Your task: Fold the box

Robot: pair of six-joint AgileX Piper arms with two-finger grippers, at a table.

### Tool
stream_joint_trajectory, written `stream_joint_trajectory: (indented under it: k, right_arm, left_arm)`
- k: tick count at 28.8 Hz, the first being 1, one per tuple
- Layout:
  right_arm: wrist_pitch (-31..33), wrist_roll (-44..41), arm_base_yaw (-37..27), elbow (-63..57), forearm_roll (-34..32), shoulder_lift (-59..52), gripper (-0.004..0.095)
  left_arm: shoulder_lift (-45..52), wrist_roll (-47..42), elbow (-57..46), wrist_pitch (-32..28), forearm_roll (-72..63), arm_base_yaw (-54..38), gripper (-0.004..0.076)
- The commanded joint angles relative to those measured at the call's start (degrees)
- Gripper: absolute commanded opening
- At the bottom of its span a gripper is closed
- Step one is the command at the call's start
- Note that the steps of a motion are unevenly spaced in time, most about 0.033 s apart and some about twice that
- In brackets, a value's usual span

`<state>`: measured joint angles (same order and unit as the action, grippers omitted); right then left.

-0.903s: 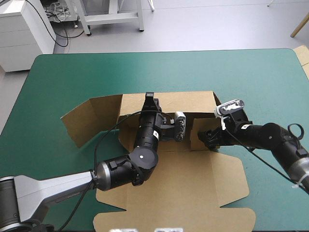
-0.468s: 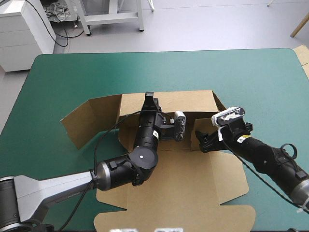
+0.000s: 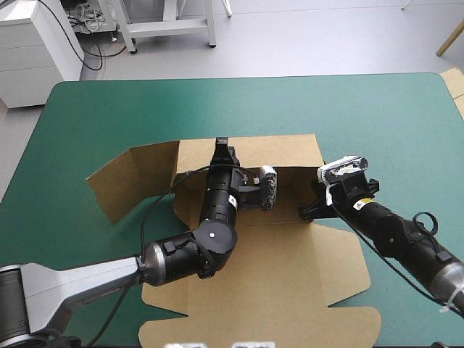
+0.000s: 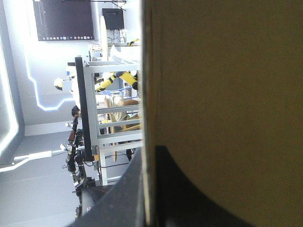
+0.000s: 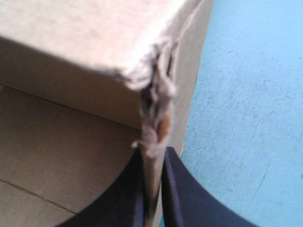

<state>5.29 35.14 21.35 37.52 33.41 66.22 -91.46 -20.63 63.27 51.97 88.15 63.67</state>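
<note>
One brown box lies at the middle of the teal-green table, part-formed and open. Its far wall stands upright along the side toward the table's far edge. A side panel at the left end is raised and splays outward. The broad lid panel lies flat on the cover, running toward the near edge. The left gripper reaches across the box floor to the top edge of the far wall. Its wrist view shows the board's edge running between the two black fingers of that gripper: fingers all but together, one on each face, pinching the wall. The right gripper sits at the right end of the box, at a raised short wall. In its wrist view the fingers pinch this wall's edge between them, one finger on the inner side of the box, the other on the outer side over the bare cover. The board at that corner is frayed and split just ahead of the fingertips
</note>
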Motion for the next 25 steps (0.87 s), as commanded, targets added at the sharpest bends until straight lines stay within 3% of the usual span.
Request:
stream_joint_trajectory:
  k: [1, 4, 6, 10, 14, 19, 25]
  right_arm:
    - [-3.4, 0.6, 0.1, 1.4, 0.3, -0.9, -0.0021]
    - [-3.9, 0.6, 0.1, 1.4, 0.3, -0.9, -0.0021]
    - [-4.0, 0.6, 0.1, 1.4, 0.3, -0.9, -0.0021]
    - [-4.6, 0.6, 0.1, 1.4, 0.3, -0.9, -0.0021]
    - [-7.2, -0.1, 0.1, 1.4, 0.4, -0.9, -0.002]
    - [-11.5, -5.5, 0.0, 2.6, 1.0, 0.8, -0.0019]
    - [-12.4, -4.9, -0.6, 10.3, 0.2, 8.1, -0.0019]
  left_arm:
    - [2.3, -0.8, 1.6, -0.2, 3.9, 0.5, -0.0007]
    - [2.3, -0.8, 1.6, -0.6, 3.8, 0.5, 0.0022]
    - [2.3, -0.8, 1.6, -1.5, 3.8, 0.5, 0.0095]
    - [2.3, -2.7, 1.6, -2.3, 4.0, 0.5, 0.0365]
    - [2.3, -4.7, 1.6, -2.3, 4.8, 0.5, 0.0561]
    - [2.3, -4.8, 1.6, 1.6, 7.4, 2.8, 0.0553]
    - [2.3, -4.8, 1.6, 5.4, 9.5, 7.5, 0.0549]
